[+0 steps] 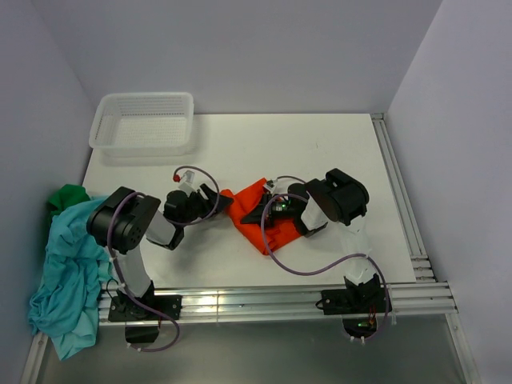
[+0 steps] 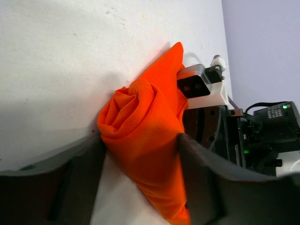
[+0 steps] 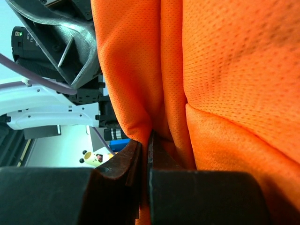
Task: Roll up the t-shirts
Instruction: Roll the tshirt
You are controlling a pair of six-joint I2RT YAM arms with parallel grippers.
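left gripper (image 2: pixel 140 144): fingers (image 2: pixel 84 183) well apart, one on each side of the rolled end of the bright orange-red knit cloth t-shirt (image 2: pixel 140 112). the cloth touches both inner faces. we cannot tell whether they squeeze it or only straddle it. the roll's spiral end lies on the white table top (image 2: pixel 70 56), with a pointed flap sticking out beyond it.

right gripper (image 3: pixel 149 140): fingers (image 3: pixel 117 164) all but together, clamped on a thin fold of the same shirt. broad folds fill the view past the tips.

from above we see the orange-red t-shirt near mid-table, between the two grippers. a teal-blue cloth t-shirt (image 1: pixel 68 264) is heaped over the table's left edge. a dark green cloth t-shirt (image 1: pixel 70 196) is bunched just behind it. both are well apart from the fingers.
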